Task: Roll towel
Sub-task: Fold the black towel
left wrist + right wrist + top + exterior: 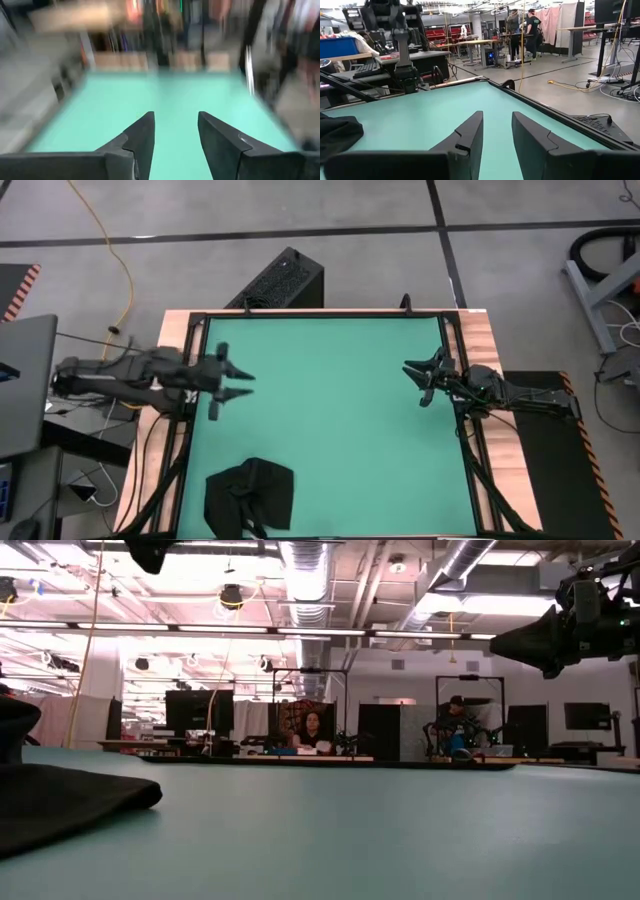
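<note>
Lay crumpled and black, the towel (250,494), in a loose heap at the near left edge of the green tabletop (330,420). Sat well apart from the left end effector (232,379) and farther still from the right end effector (424,380), both raised above the tabletop with fingers parted and empty.

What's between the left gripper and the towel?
Only bare green mat, per the high view. Left gripper hangs open, apart from the crumpled towel.

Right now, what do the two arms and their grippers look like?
Both arms are dark, jointed and slim, with cables running along them. The left gripper and right gripper each end in two black, wedge-shaped fingers tapering to narrow tips. Few markings show.
</note>
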You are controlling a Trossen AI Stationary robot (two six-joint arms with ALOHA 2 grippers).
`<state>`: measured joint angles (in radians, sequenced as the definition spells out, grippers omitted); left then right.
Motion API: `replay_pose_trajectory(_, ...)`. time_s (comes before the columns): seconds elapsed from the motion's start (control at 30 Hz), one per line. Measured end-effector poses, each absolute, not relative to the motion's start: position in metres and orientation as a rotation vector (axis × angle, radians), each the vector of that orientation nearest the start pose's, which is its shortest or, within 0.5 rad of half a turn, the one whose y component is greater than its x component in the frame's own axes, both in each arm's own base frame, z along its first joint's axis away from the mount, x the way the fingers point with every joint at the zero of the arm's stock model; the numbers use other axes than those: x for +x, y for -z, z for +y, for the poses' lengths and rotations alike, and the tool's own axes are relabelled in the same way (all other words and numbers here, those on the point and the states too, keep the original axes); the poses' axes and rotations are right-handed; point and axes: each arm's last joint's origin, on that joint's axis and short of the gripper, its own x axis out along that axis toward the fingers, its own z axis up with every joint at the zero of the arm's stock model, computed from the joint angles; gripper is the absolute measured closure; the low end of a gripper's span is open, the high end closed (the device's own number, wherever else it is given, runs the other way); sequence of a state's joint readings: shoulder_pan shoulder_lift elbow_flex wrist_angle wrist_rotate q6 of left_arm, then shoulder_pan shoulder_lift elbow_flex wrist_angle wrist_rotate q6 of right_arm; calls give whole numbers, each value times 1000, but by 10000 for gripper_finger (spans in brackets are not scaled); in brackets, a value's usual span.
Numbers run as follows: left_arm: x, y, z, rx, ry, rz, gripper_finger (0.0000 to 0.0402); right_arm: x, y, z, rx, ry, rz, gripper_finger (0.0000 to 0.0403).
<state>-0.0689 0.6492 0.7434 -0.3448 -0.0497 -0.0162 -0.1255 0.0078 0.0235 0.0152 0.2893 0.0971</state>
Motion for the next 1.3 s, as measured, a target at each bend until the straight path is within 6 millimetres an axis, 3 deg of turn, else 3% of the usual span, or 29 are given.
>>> replay_pose_trajectory(0.13, 175, -318, -29, -18, 149, 532, 259, 94, -172, -20, 98, 412, -50, 266)
replay_pose_trajectory(0.37, 222, -302, -109, 88, 360, 744, 260, 94, -172, -20, 98, 413, -50, 263)
replay_pose_trajectory(0.53, 230, -276, -158, 187, 280, 909, 260, 94, -172, -20, 97, 413, -49, 263)
replay_pose_trajectory(0.73, 241, -249, -205, 107, 226, 1011, 260, 94, -172, -20, 75, 413, -44, 263)
replay_pose_trajectory(0.83, 249, -248, -228, 107, 235, 1041, 260, 94, -172, -20, 71, 413, -43, 263)
replay_pose_trajectory(1.07, 275, -266, -276, 125, 214, 1072, 260, 94, -171, -19, 71, 387, -38, 263)
replay_pose_trajectory(1.3, 298, -249, -317, 136, 211, 1114, 260, 95, -171, -18, 71, 338, -30, 263)
